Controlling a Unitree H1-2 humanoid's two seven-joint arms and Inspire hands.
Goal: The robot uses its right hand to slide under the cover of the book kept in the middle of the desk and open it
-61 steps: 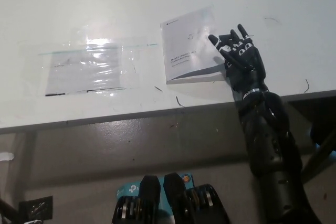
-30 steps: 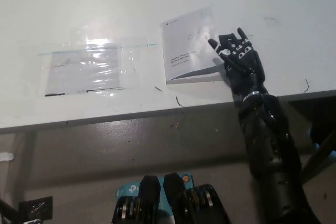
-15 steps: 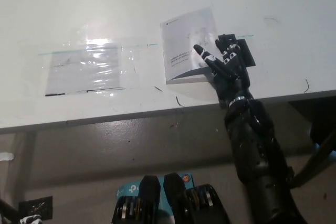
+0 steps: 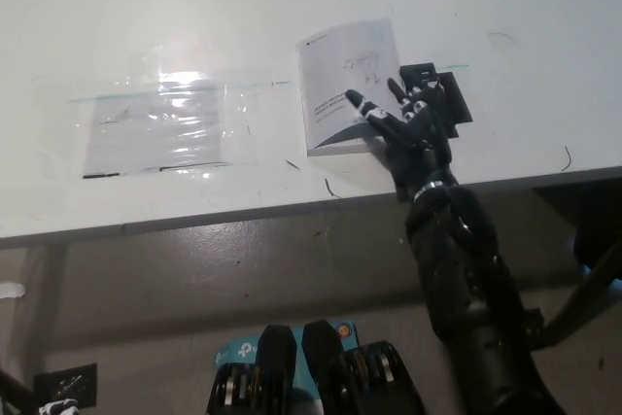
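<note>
A white booklet (image 4: pixel 340 75) with small dark print lies in the middle of the white desk (image 4: pixel 146 17). My black right hand (image 4: pixel 406 125) rests on the booklet's lower right corner, fingers spread and pointing up-left over the cover. Its fingers (image 4: pixel 362 104) lie across the cover near the right edge, and the cover's right edge looks slightly raised beside them. A black pad on the desk (image 4: pixel 455 99) shows to the right of the hand. The hand is open and holds nothing. My left hand is just in view at the bottom left.
A clear plastic sleeve (image 4: pixel 160 123) with a sheet inside lies flat on the desk to the left of the booklet. The desk's front edge (image 4: pixel 243 213) runs just below the booklet. Small dark marks dot the tabletop.
My right hand has slid left from beside the booklet's right edge onto its cover. The cover's right edge has shifted left, and my hand's move has bared more of the black pad on the desk.
</note>
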